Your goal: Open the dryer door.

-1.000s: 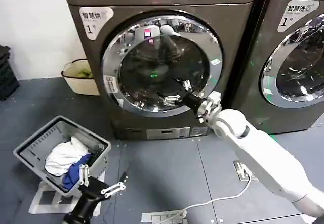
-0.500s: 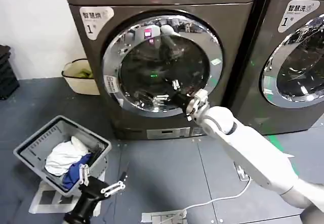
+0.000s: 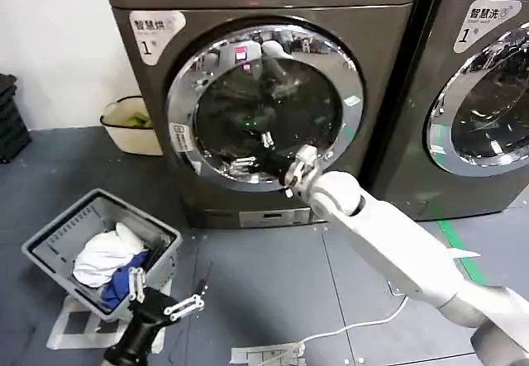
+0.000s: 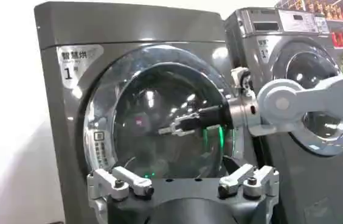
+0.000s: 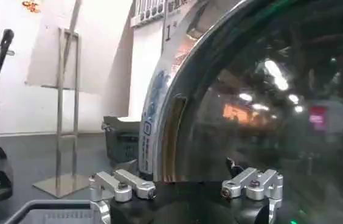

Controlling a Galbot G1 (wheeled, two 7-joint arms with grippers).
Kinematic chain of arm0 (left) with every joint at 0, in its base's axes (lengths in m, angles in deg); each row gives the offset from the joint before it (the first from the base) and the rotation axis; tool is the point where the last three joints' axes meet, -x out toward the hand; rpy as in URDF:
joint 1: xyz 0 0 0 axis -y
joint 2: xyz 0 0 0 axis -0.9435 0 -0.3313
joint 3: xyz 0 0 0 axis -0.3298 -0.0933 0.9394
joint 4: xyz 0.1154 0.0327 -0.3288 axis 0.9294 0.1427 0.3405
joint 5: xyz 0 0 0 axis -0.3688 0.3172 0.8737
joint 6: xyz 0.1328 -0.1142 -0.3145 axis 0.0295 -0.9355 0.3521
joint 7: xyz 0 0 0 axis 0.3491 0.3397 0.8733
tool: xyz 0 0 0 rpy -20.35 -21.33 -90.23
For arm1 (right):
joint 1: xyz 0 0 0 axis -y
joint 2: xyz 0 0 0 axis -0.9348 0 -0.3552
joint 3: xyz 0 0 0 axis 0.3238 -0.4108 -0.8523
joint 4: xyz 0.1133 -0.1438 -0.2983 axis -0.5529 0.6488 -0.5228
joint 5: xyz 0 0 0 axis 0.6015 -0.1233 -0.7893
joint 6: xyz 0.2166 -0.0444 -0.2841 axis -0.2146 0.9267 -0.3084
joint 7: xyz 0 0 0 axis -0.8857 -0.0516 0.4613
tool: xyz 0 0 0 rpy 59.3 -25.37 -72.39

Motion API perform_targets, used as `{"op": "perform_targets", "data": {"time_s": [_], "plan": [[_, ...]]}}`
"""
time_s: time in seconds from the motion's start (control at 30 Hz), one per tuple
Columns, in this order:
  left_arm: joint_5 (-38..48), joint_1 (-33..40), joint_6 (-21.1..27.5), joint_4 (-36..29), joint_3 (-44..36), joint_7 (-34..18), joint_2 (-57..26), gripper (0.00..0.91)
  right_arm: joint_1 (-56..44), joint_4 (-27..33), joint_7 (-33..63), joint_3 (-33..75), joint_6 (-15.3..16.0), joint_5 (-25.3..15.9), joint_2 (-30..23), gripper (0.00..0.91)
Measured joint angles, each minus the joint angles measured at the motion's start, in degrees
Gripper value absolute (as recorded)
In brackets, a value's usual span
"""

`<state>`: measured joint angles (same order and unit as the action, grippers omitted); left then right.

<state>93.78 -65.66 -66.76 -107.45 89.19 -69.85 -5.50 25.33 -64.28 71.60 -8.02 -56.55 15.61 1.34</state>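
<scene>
The big round dryer door point(image 3: 264, 106), chrome-ringed with dark glass, sits closed on the front of the grey machine point(image 3: 157, 102). The right gripper point(image 3: 252, 153) hangs just in front of the lower glass, jaws spread apart and holding nothing. The left gripper point(image 3: 165, 298) waits low, beside the grey laundry basket point(image 3: 62, 238), fingers open and empty too.

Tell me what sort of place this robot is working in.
Most likely a laundry room or an appliance test area: two dark front-loading machines stand side by side, the dryer door beside a second machine, with a grey laundry basket of clothes on the floor.
</scene>
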Motion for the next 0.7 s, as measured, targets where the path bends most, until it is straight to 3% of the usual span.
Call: {"op": "perform_targets", "data": {"time_s": [0.7], "plan": [[0.0, -0.1, 0.0, -0.3, 0.1, 0.0, 0.1, 0.907, 3.8, 5.9, 0.4, -3.2, 0.2, -1.5, -6.9, 0.907]]}}
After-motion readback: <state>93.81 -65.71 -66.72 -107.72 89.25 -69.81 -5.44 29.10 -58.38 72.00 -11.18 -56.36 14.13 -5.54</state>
